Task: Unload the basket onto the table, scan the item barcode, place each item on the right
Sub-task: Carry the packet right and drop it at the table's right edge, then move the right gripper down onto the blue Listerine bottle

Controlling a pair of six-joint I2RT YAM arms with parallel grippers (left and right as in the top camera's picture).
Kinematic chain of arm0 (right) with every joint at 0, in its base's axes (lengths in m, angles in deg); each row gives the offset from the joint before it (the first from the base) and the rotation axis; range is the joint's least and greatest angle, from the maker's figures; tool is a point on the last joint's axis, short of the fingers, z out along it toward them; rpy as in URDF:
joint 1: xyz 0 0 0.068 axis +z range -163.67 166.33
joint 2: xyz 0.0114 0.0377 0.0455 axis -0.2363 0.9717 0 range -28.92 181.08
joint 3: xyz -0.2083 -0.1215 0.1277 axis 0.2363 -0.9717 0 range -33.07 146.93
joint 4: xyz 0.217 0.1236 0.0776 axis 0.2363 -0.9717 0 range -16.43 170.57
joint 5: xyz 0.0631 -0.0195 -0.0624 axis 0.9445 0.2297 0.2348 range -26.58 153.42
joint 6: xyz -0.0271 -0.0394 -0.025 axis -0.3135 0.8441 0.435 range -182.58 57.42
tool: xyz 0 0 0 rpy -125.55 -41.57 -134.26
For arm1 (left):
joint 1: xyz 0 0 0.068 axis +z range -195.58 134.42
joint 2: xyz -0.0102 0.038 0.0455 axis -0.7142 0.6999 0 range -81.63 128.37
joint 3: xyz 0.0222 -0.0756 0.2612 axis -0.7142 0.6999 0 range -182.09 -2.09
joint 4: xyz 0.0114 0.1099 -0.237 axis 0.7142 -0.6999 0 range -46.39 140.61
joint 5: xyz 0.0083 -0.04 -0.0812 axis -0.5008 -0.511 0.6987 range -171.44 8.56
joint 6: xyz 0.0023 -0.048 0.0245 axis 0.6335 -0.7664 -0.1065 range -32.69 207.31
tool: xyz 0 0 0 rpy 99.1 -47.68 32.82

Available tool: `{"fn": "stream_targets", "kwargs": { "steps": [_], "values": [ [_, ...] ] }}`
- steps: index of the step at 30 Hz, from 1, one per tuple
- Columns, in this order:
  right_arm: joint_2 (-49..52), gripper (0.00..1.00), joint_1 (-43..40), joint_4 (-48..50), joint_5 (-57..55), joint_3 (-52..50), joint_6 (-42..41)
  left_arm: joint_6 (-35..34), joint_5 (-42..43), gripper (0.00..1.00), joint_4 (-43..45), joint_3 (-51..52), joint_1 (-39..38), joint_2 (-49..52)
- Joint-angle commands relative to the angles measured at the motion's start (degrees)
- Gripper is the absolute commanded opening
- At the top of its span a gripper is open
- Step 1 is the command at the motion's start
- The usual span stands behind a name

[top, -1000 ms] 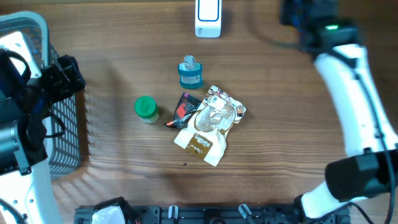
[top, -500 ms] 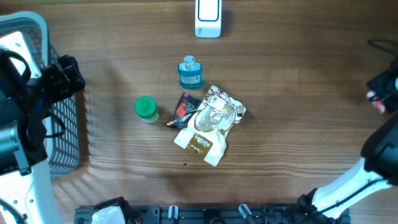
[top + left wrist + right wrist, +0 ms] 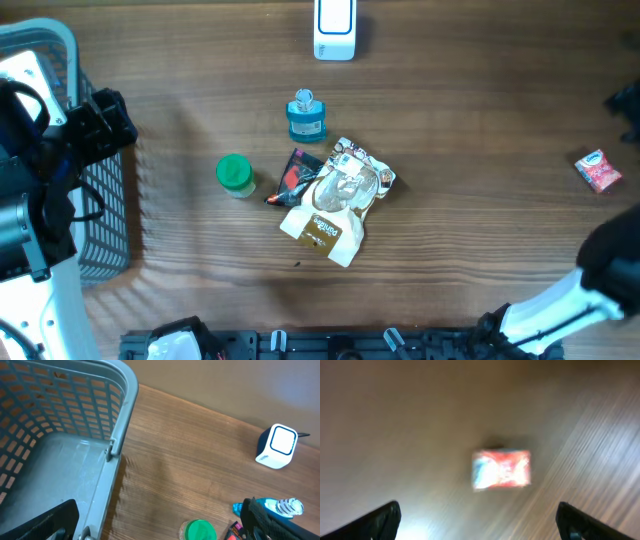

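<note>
The white barcode scanner [image 3: 335,30] stands at the table's far edge, also seen in the left wrist view as the scanner [image 3: 277,446]. A small red packet [image 3: 598,170] lies alone on the wood at the far right. In the right wrist view the red packet [image 3: 501,468] is blurred, lying below my right gripper [image 3: 480,527], which is open and empty. My left gripper [image 3: 155,527] hangs open over the rim of the grey basket [image 3: 75,435], holding nothing.
In the middle of the table lie a blue bottle [image 3: 306,115], a green-lidded jar [image 3: 234,173], a dark red packet [image 3: 297,172] and a large white-and-gold snack bag [image 3: 335,200]. The basket [image 3: 100,220] fills the left edge.
My right arm swung down to the far right. Its jaws opened and the red packet now lies loose on the table. The left arm stayed still.
</note>
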Motion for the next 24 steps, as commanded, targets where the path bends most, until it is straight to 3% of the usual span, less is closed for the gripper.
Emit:
{"fn": "stream_targets", "kwargs": {
  "steps": [1,4,8,10,14,20,24],
  "values": [
    [-12.4,1.00,9.0,-1.6,15.9,6.2,6.1,0.5,0.1,1.00,0.1,-0.1,-0.2,0.1],
    [-17.8,1.00,27.0,-0.6,15.6,6.2,13.9,0.5,0.1,1.00,0.1,-0.1,-0.2,0.1],
    [-13.6,1.00,49.8,0.8,6.1,6.3,8.7,0.5,0.1,1.00,0.1,-0.1,-0.2,0.1],
    [-9.6,1.00,54.8,1.7,6.5,7.1,6.3,0.5,0.1,1.00,0.1,-0.1,-0.2,0.1],
    [-0.3,1.00,60.1,1.1,7.9,14.1,5.9,0.5,0.1,1.00,0.1,-0.1,-0.2,0.1],
    [17.6,0.99,63.9,-10.7,7.9,39.3,4.1,0.5,0.1,1.00,0.1,-0.1,-0.2,0.1],
    [20.8,0.99,63.9,-13.2,9.7,42.9,3.2,0.5,0.1,1.00,0.1,-0.1,-0.2,0.1]
  ]
}}
